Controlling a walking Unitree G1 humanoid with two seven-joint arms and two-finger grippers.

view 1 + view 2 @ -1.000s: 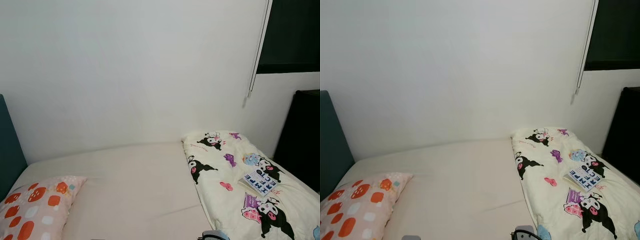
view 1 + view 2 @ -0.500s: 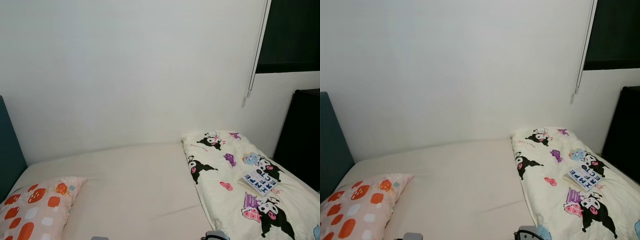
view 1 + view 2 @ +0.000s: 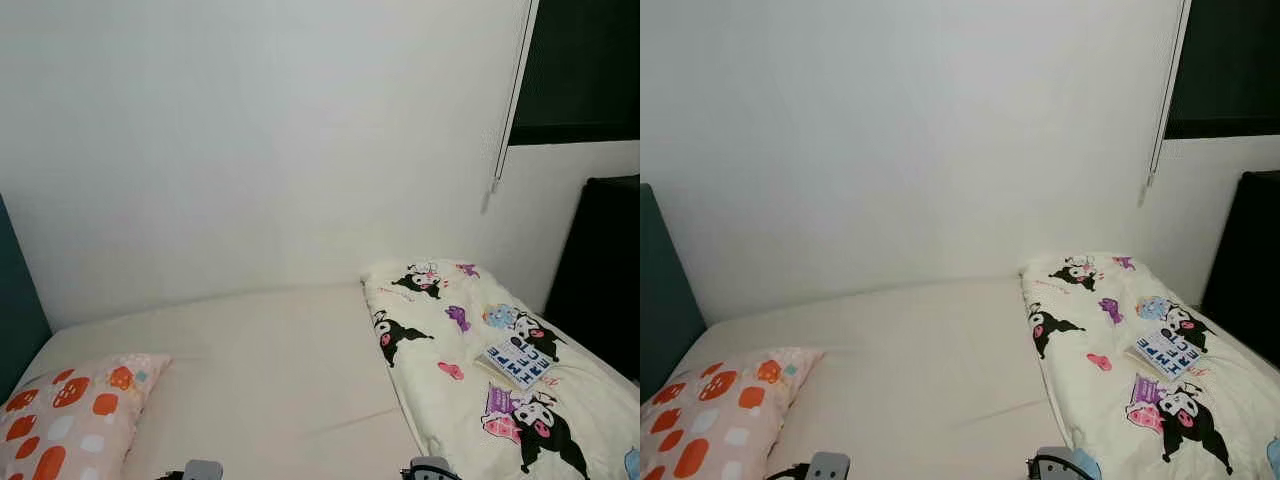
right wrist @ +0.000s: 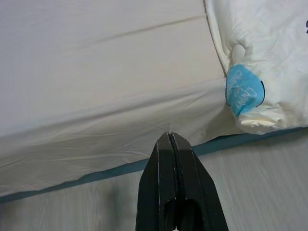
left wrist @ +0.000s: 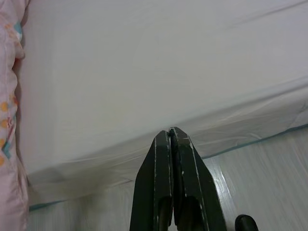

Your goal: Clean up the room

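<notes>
A bed with a cream sheet (image 3: 270,370) stands before me against a white wall. A cartoon-print quilt (image 3: 470,360) lies bunched along the bed's right side, and a small book (image 3: 515,360) rests on it. A pillow with orange spots (image 3: 65,420) lies at the bed's left end. My left gripper (image 5: 172,137) is shut and empty, hanging over the bed's near edge beside the pillow (image 5: 9,96). My right gripper (image 4: 170,140) is shut and empty too, near the quilt's corner (image 4: 255,91). Both wrists just show at the bottom of the head views.
A teal headboard (image 3: 665,300) rises at the left. A dark cabinet (image 3: 600,270) stands at the right beyond the quilt, under a dark window (image 3: 580,70) with a blind cord (image 3: 505,120). Pale wood floor (image 4: 269,192) runs along the bed's near side.
Both wrists have risen slightly into the bottom of the head views. The camera has shifted a little. Nothing on the bed has moved.
</notes>
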